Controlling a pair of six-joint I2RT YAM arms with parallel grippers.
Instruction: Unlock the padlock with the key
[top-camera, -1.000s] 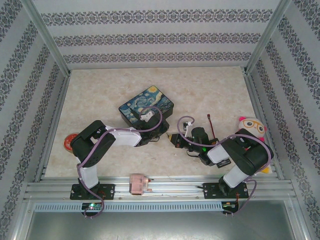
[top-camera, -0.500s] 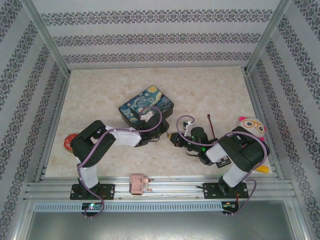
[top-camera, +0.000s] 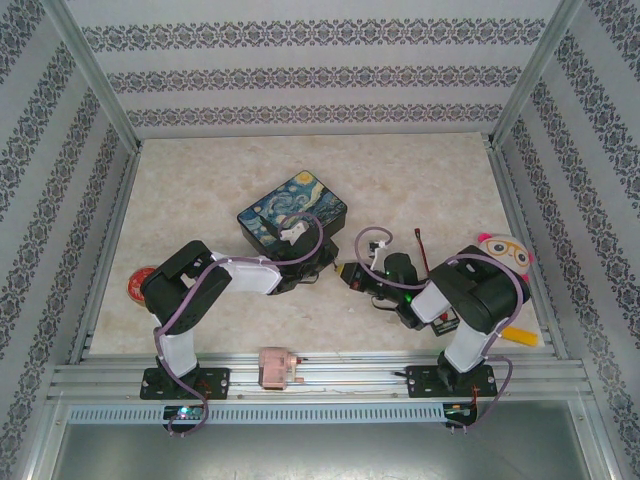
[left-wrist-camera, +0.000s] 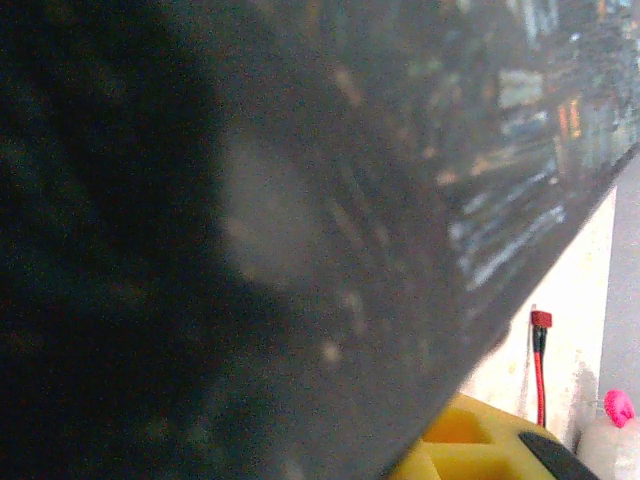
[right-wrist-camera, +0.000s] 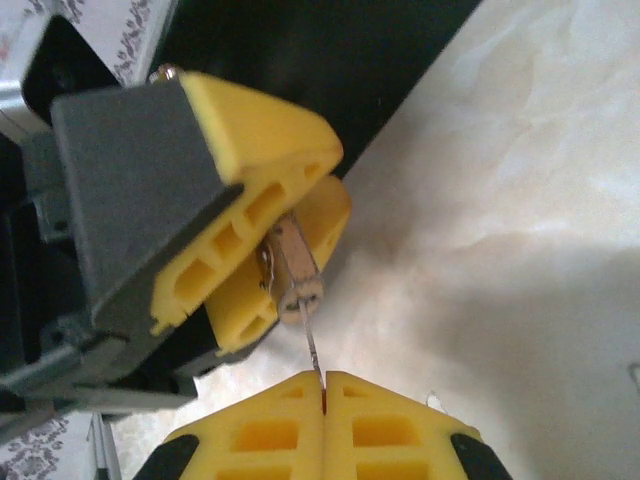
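The padlock (right-wrist-camera: 293, 268), a small brass body, is clamped between the yellow fingers of my left gripper (right-wrist-camera: 265, 255), keyhole end facing down. The key (right-wrist-camera: 312, 350), a thin grey shaft, runs from the padlock's keyhole down into my right gripper (right-wrist-camera: 324, 385), which is shut on its head. In the top view my left gripper (top-camera: 322, 262) and my right gripper (top-camera: 350, 275) meet tip to tip just in front of the painted box. The padlock's shackle is hidden.
The dark blue starry-night box (top-camera: 292, 210) lies right behind both grippers and shows as a blur in the left wrist view (left-wrist-camera: 250, 230). A red cable (top-camera: 420, 245) and a plush toy (top-camera: 505, 252) lie to the right. A red object (top-camera: 136, 284) sits at the left edge.
The right arm's upper links have swung left, uncovering more of the plush toy and a yellow piece in front of it. Both grippers stay together at the padlock.
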